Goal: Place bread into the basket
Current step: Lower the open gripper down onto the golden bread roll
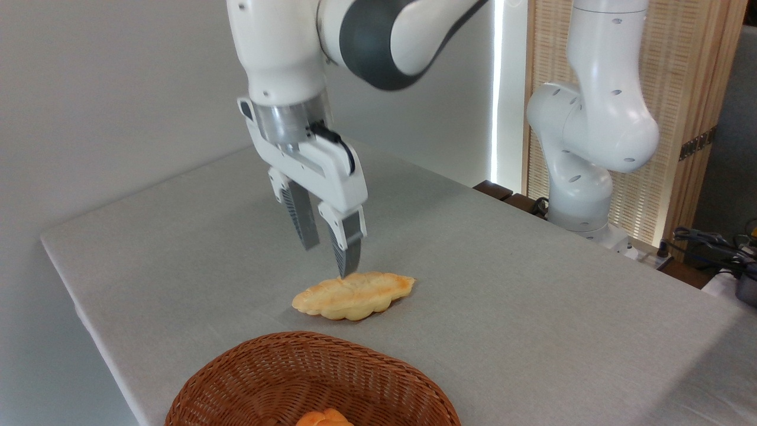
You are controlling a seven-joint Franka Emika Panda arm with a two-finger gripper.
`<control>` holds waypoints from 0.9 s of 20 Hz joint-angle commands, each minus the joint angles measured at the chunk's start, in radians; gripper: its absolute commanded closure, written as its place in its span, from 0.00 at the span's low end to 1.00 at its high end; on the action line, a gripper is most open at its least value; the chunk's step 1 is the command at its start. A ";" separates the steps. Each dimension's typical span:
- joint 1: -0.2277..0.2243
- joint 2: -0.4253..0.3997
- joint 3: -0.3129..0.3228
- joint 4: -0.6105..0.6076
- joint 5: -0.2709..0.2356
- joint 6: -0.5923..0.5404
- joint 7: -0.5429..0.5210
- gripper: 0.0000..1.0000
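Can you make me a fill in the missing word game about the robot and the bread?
1. The bread is lying on the gray ____.
2. The pincer is right above the bread, and its two fingers are ____, with nothing between them.
3. The brown woven ____ near the bottom of the picture already has a small orange bun inside.
4. The bread is ____ the basket, not in it.

Missing words: table; open; basket; outside
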 commanded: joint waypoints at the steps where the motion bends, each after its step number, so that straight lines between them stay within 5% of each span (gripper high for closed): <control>1: -0.008 -0.022 0.008 -0.091 0.020 0.062 0.117 0.00; 8: -0.008 -0.007 0.009 -0.154 0.029 0.074 0.347 0.00; 18: -0.022 0.041 0.008 -0.165 0.031 0.116 0.363 0.00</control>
